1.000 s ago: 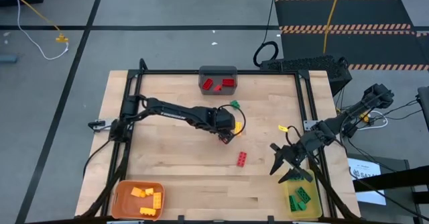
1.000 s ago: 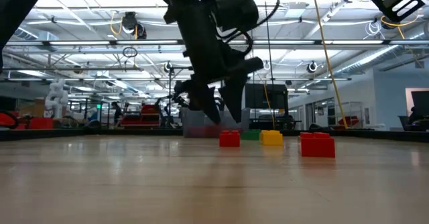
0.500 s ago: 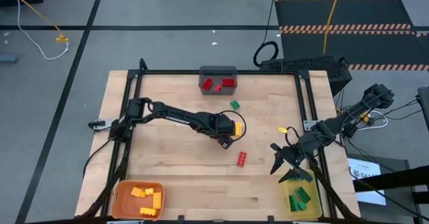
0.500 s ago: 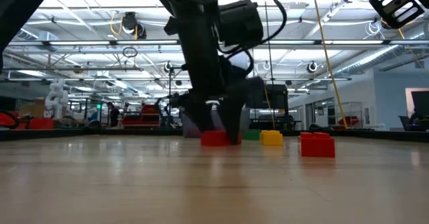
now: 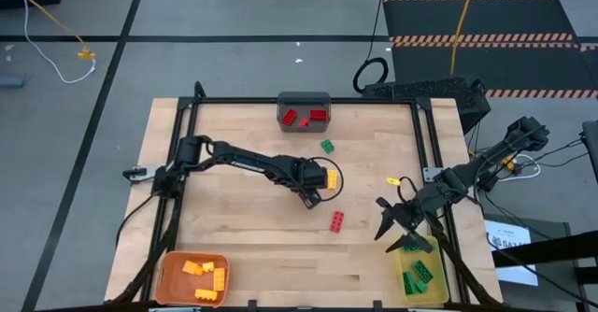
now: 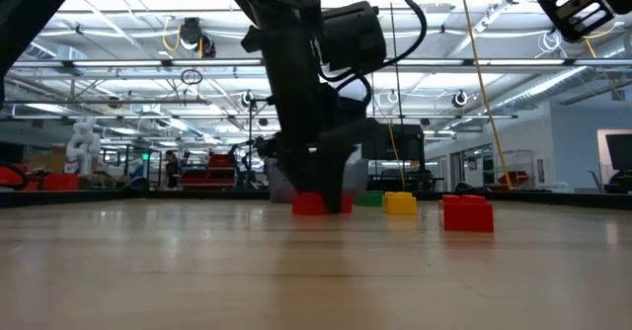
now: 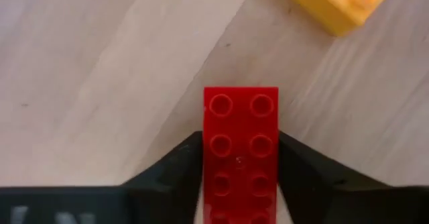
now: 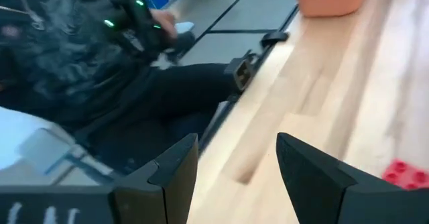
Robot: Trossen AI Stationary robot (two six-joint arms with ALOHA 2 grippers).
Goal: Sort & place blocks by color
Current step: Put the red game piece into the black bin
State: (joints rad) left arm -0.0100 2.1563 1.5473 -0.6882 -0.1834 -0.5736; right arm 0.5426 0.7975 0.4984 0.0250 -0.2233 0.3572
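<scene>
As left gripper (image 7: 240, 184) has dropped onto counter (image 5: 243, 228), jaws now clamped on red block (image 7: 240, 150); right gripper (image 8: 238, 163) jaws apart, waiting

Left claw (image 7: 240, 163) down, clamped

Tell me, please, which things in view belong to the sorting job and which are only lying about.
Belongs to the job:
left gripper, shut on red block
right gripper, open, waiting
second red block
yellow block
green block
gray bin, orange bin, yellow bin

Lying about:
cables on floor
</scene>
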